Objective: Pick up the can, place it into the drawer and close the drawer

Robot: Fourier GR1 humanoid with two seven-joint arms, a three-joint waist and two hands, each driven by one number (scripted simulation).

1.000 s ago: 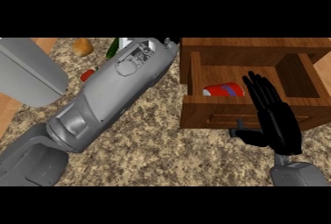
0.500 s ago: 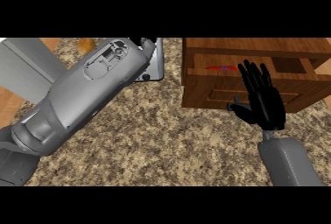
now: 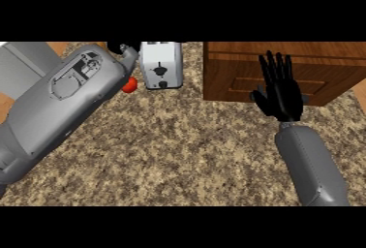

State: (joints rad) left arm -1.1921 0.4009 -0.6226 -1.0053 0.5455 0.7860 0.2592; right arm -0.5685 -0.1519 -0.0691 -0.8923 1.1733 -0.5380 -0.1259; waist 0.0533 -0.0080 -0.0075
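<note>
Head view shows the right hand (image 3: pixel 280 95) at about two o'clock, its fingers (image 3: pixel 275 68) straight and spread, laid flat against the front of the wooden drawer (image 3: pixel 236 85), which looks pushed in flush with its cabinet; the closing step therefore seems done or all but done. No can shows anywhere, so I judge it shut inside the drawer beyond those fingertips, though that cannot be confirmed; the left hand (image 3: pixel 121 48) at eleven o'clock is mostly hidden by its grey forearm (image 3: pixel 68 101), beside a toaster (image 3: pixel 160 65) and a small red object (image 3: pixel 129 85), and its fingers cannot be told.
</note>
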